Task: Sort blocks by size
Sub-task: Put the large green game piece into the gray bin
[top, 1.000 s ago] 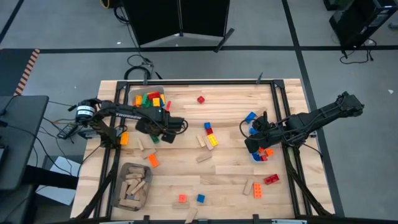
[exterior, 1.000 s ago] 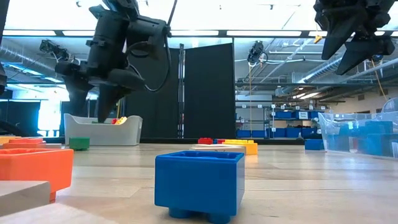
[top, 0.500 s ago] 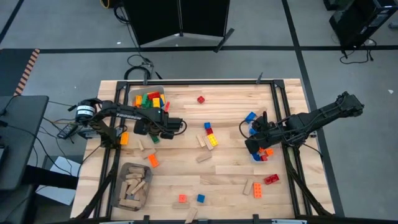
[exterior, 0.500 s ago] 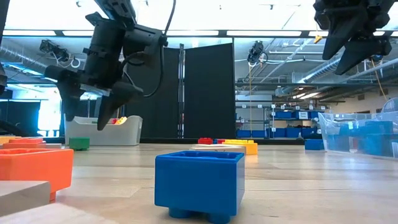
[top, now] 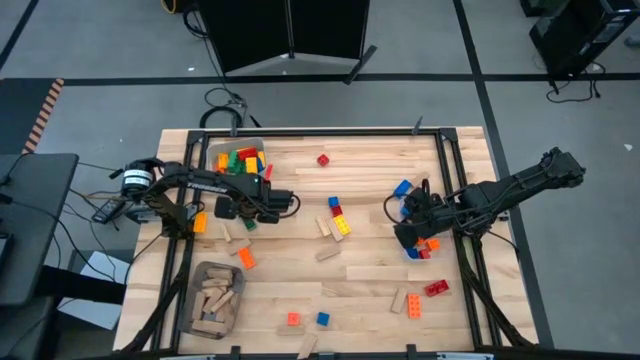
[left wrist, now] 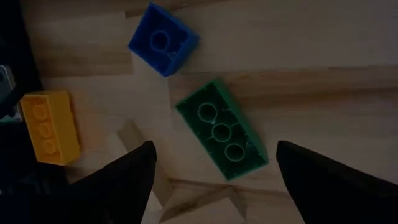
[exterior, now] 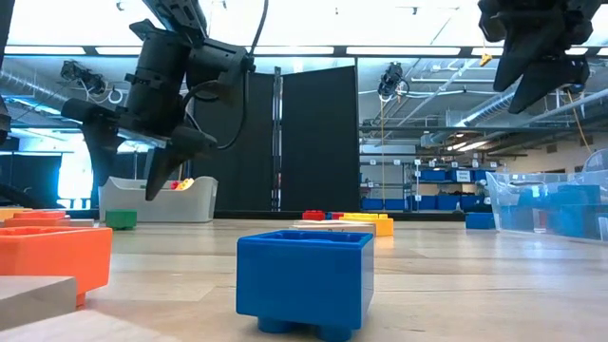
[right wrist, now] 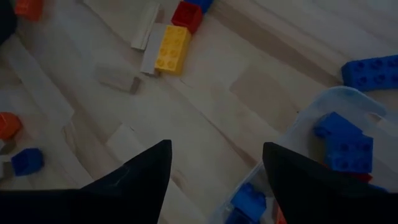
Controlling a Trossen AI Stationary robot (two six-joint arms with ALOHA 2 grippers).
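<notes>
Studded bricks and tan wooden pieces lie scattered on the wooden table (top: 370, 270). My left gripper (top: 232, 210) hangs open above the table's left part, also seen in the low view (exterior: 138, 176). In its wrist view (left wrist: 214, 144) the fingers stand on either side of a green brick (left wrist: 221, 134) lying flat below, apart from it. A blue brick (left wrist: 163, 38), a yellow-orange brick (left wrist: 50, 127) and wooden pieces (left wrist: 144, 163) lie around it. My right gripper (top: 405, 235) hangs open and empty by the clear bin (right wrist: 348, 106) at the right, high in the low view (exterior: 537, 81).
A grey bin (top: 238, 158) with coloured bricks stands at the far left, and a grey bin (top: 212, 298) with wooden pieces at the near left. The clear bin (top: 418, 247) holds blue bricks. Loose bricks lie mid-table (top: 338, 215) and near the front edge (top: 322, 319).
My left gripper has barely moved and turned a little, staying above the table. My right gripper has kept still. No brick has moved.
</notes>
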